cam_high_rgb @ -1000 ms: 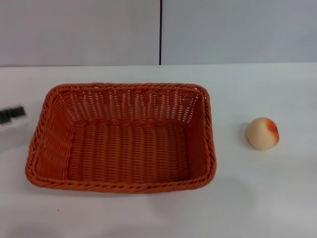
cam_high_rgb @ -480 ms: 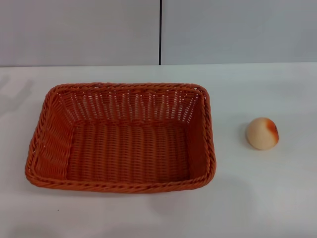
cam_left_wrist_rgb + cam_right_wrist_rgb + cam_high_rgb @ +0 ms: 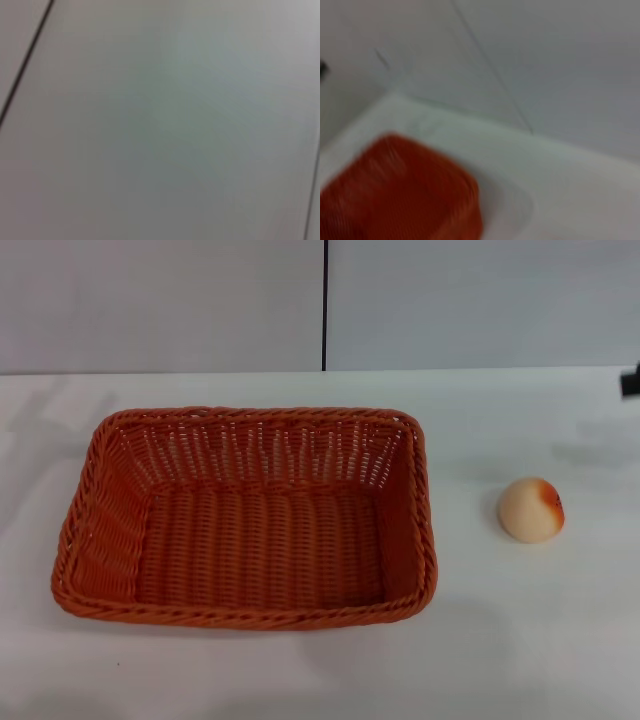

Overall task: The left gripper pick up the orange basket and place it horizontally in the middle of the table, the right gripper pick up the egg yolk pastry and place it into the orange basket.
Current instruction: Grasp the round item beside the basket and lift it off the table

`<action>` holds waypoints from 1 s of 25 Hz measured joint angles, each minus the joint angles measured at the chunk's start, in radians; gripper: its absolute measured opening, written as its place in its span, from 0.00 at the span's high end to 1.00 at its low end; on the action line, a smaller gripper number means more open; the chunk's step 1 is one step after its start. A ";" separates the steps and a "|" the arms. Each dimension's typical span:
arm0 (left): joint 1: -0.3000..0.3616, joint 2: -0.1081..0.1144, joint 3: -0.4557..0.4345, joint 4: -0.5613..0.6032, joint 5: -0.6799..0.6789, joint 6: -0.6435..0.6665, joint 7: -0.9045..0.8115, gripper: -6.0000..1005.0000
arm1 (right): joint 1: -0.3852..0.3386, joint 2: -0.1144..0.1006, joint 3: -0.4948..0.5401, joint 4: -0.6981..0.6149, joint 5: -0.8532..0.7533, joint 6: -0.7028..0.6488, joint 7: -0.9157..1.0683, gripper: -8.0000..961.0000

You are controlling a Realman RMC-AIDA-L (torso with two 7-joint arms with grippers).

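While the orange basket [image 3: 245, 520] sits flat on the table [image 3: 500, 640], the egg yolk pastry [image 3: 531, 508] rests well apart; a black bit at the far right edge may be the right gripper [image 3: 630, 382]. I cannot tell how its fingers are.

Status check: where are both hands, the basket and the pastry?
Right hand just showing at right edge. Left hand out of sight. Orange basket empty, mid-table. Egg yolk pastry on table, untouched, path clear.

Grey wall [image 3: 160, 305] rises behind the tabletop's far edge. One dark vertical seam [image 3: 324, 305] splits the wall into two panels.
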State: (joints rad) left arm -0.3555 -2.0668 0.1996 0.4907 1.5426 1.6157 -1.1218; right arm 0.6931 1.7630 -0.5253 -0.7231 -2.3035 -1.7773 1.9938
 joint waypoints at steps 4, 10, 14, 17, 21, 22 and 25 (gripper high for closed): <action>-0.010 0.004 -0.004 -0.046 -0.014 0.033 0.064 0.20 | 0.070 0.012 -0.081 0.003 -0.139 0.006 0.036 0.24; -0.026 0.002 0.003 -0.058 -0.017 0.046 0.070 0.20 | 0.131 0.083 -0.221 0.000 -0.262 0.066 0.087 0.24; -0.031 0.002 0.027 -0.074 -0.020 0.049 0.076 0.20 | 0.164 0.132 -0.266 0.024 -0.335 0.142 0.109 0.24; -0.035 0.003 0.038 -0.094 -0.021 0.054 0.089 0.20 | 0.188 0.163 -0.287 0.045 -0.365 0.194 0.122 0.24; -0.036 0.003 0.038 -0.100 -0.018 0.065 0.097 0.20 | 0.201 0.189 -0.294 0.052 -0.369 0.231 0.126 0.24; -0.035 0.003 0.038 -0.100 -0.018 0.068 0.097 0.20 | 0.203 0.192 -0.294 0.055 -0.369 0.237 0.126 0.24; -0.028 0.003 0.037 -0.101 -0.020 0.075 0.097 0.20 | 0.217 0.196 -0.299 0.089 -0.372 0.250 0.127 0.24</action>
State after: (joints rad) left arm -0.3840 -2.0638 0.2368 0.3898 1.5223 1.6906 -1.0248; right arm 0.9097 1.9593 -0.8246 -0.6344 -2.6755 -1.5270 2.1209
